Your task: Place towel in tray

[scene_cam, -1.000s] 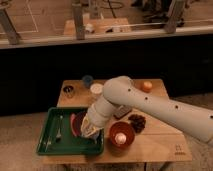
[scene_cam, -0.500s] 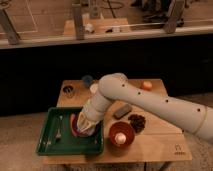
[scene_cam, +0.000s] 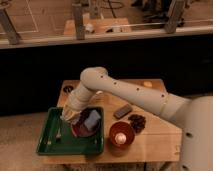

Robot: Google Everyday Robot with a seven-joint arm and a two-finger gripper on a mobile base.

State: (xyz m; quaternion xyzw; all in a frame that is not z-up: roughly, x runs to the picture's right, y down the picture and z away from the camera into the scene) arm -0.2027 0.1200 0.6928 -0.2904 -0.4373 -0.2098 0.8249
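The gripper (scene_cam: 68,116) hangs over the green tray (scene_cam: 50,145) at the table's (scene_cam: 160,145) front-left corner, beside the towel (scene_cam: 92,119).

Looking down from high on the near right at the table (scene_cam: 150,142), arm stretching left, gripper (scene_cam: 69,116) over the tray (scene_cam: 50,145).

End effector (scene_cam: 69,116) over tray (scene_cam: 50,145); its left floor holds cutlery, plate (scene_cam: 82,130) and towel (scene_cam: 92,119) crowding the right.
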